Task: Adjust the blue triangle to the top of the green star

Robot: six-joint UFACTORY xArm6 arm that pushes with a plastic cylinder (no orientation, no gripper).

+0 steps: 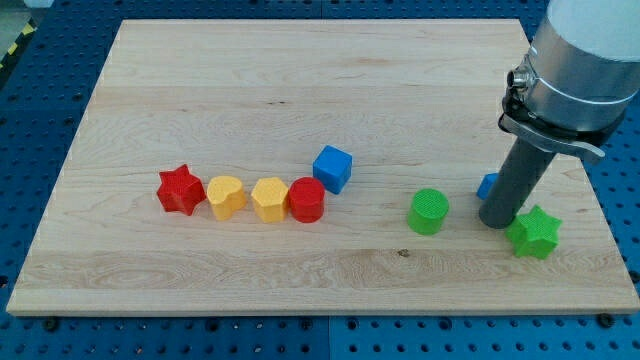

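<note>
The green star (534, 233) lies at the view's right, near the board's bottom right part. The blue triangle (487, 185) is just up and left of it, mostly hidden behind my rod; only a small blue corner shows. My tip (496, 223) rests on the board right beside the star's left side and just below the blue triangle. Whether the tip touches either block cannot be told.
A green cylinder (429, 211) stands left of my tip. A blue cube (333, 168) sits near the middle. Left of it runs a row: red cylinder (306, 200), yellow hexagon (269, 199), yellow heart (226, 196), red star (181, 190). The wooden board (300, 80) lies on a blue perforated table.
</note>
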